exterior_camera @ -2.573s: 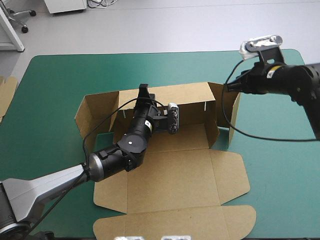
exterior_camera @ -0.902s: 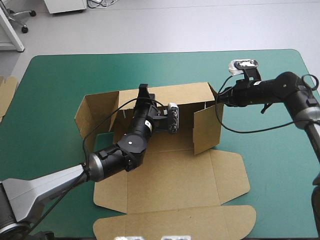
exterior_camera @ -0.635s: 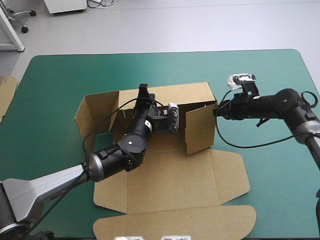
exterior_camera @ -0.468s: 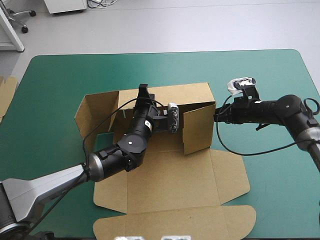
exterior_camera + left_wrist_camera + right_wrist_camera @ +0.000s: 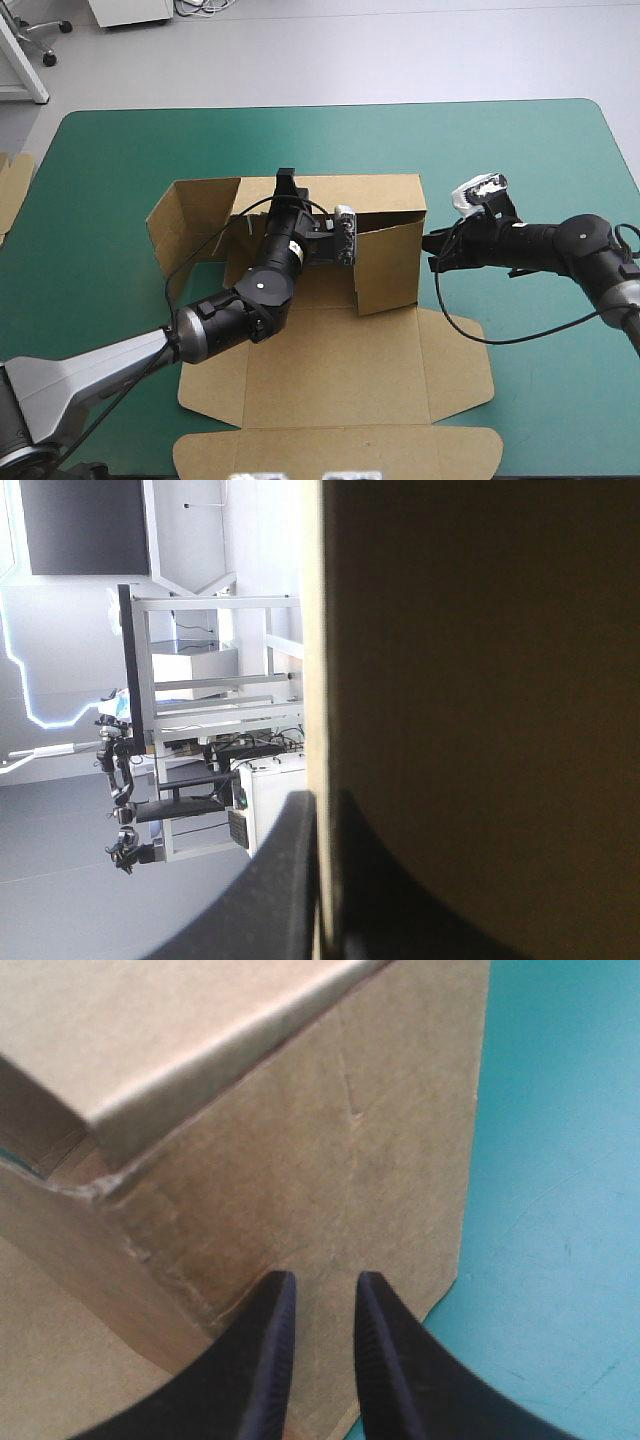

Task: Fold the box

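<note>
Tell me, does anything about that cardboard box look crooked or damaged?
Mildly. On the box, the right end flap stands slanted inward, not square; the right wrist view shows its corner creased and roughened. The left flap splays outward.

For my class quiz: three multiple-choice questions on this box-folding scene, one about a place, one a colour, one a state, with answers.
1. Where does the left gripper hold the box? A the top of its far wall; B its base; C nowhere.
2. What colour is the table cover? A red; B teal-green; C white.
3. How is the lid? A upright; B tucked in; C flat on the table.
Answers: 1 A, board sits between its fingers in its wrist view; 2 B, seen all round the box; 3 C, it lies spread toward the near edge.
</note>
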Controlling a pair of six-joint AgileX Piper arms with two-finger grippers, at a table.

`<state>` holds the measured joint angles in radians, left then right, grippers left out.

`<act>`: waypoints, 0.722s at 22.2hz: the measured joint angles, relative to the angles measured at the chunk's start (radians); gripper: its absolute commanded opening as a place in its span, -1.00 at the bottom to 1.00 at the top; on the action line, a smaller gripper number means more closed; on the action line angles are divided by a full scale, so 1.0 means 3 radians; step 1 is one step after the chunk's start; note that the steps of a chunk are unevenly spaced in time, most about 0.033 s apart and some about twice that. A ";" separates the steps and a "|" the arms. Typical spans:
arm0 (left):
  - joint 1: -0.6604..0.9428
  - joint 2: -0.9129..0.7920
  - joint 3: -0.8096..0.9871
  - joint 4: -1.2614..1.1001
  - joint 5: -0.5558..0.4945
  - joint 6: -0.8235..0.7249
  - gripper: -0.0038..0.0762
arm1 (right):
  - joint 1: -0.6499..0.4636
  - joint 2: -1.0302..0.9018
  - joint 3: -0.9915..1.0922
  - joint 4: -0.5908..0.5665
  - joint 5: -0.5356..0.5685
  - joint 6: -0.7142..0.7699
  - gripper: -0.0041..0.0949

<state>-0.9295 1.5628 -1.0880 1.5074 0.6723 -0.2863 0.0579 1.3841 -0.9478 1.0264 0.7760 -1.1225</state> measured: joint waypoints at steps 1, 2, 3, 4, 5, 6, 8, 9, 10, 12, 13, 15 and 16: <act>0.0000 0.0000 0.0000 -0.0003 0.0000 0.0000 -0.94 | 0.0000 -0.0004 0.0004 0.0001 0.0018 -0.0017 -0.48; 0.0000 0.0000 0.0000 -0.0008 0.0000 0.0000 -0.94 | 0.0000 -0.0004 0.0008 0.0001 0.0047 -0.0031 -0.48; 0.0000 0.0000 0.0000 -0.0008 0.0000 0.0000 -0.94 | 0.0000 -0.0004 0.0008 0.0001 0.0074 -0.0037 -0.48; 0.0000 0.0000 0.0000 -0.0008 0.0000 0.0000 -0.94 | 0.0000 -0.0011 0.0008 0.0001 0.0119 -0.0041 -0.48; 0.0000 0.0000 0.0000 -0.0008 0.0000 0.0000 -0.94 | 0.0000 -0.0016 0.0008 0.0001 0.0141 -0.0041 -0.48; 0.0000 0.0000 0.0000 -0.0008 0.0000 0.0000 -0.94 | 0.0000 -0.0044 0.0015 -0.0002 0.0171 -0.0041 -0.48; 0.0000 0.0003 0.0000 0.0004 -0.0003 0.0000 -0.94 | 0.0000 -0.0083 0.0029 -0.0019 0.0188 -0.0044 -0.48; 0.0000 0.0002 0.0000 0.0012 -0.0003 0.0000 -0.94 | 0.0000 -0.0109 0.0033 -0.0045 0.0191 -0.0047 -0.48; 0.0000 0.0002 0.0000 0.0016 -0.0007 0.0000 -0.94 | 0.0000 -0.0138 0.0036 -0.0085 0.0204 -0.0047 -0.48; 0.0000 0.0002 0.0000 0.0016 -0.0010 0.0000 -0.94 | 0.0000 -0.0232 0.0036 -0.0221 0.0219 0.0048 -0.48; 0.0000 0.0002 0.0000 0.0016 -0.0017 0.0000 -0.94 | 0.0000 -0.0285 0.0036 -0.0316 0.0223 0.0111 -0.48; 0.0000 0.0006 0.0000 0.0018 -0.0026 0.0000 -0.94 | 0.0000 -0.0349 0.0036 -0.0370 0.0239 0.0151 -0.48; 0.0000 0.0006 0.0000 0.0018 -0.0026 0.0000 -0.94 | 0.0000 -0.0363 0.0036 -0.0378 0.0271 0.0170 -0.48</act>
<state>-0.9295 1.5648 -1.0880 1.5130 0.6644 -0.2863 0.0579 1.2753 -0.9370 0.9131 0.8574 -1.0714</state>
